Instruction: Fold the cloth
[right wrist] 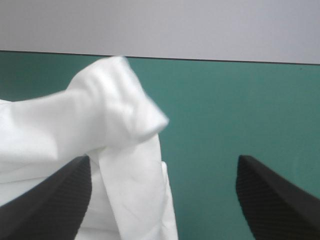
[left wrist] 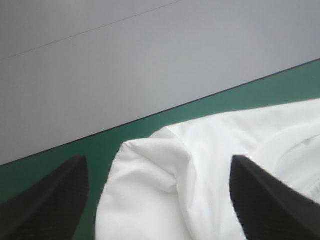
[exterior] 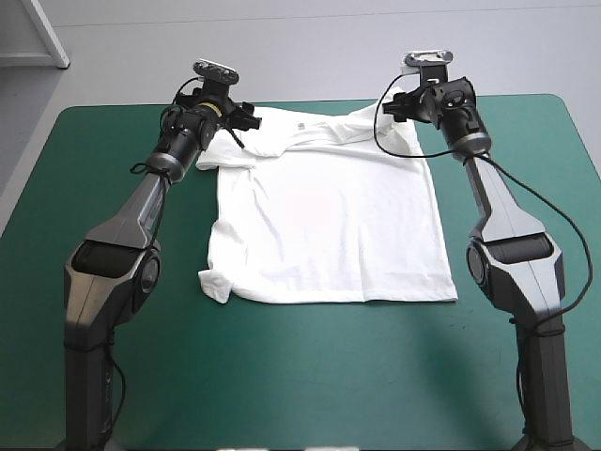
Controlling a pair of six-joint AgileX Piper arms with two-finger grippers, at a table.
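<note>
The white T-shirt (exterior: 329, 225) lies spread flat on the teal-green cover, collar toward the far edge. My left gripper (exterior: 237, 120) hovers at the shirt's far-left shoulder and is open. In the left wrist view the sleeve and shoulder (left wrist: 200, 165) lie between its black fingers (left wrist: 55, 200), and nothing is held. My right gripper (exterior: 402, 105) is at the far-right shoulder, also open. In the right wrist view a bunched, raised sleeve (right wrist: 100, 115) sits ahead of it, toward one finger (right wrist: 50, 200), and is not gripped.
The table's far edge (left wrist: 150, 119) runs close beyond both grippers. The shirt's near-left hem corner (exterior: 214, 285) is curled over. The teal-green cover (exterior: 310, 376) stretches wide between the hem and the near edge, and beside the shirt on both sides.
</note>
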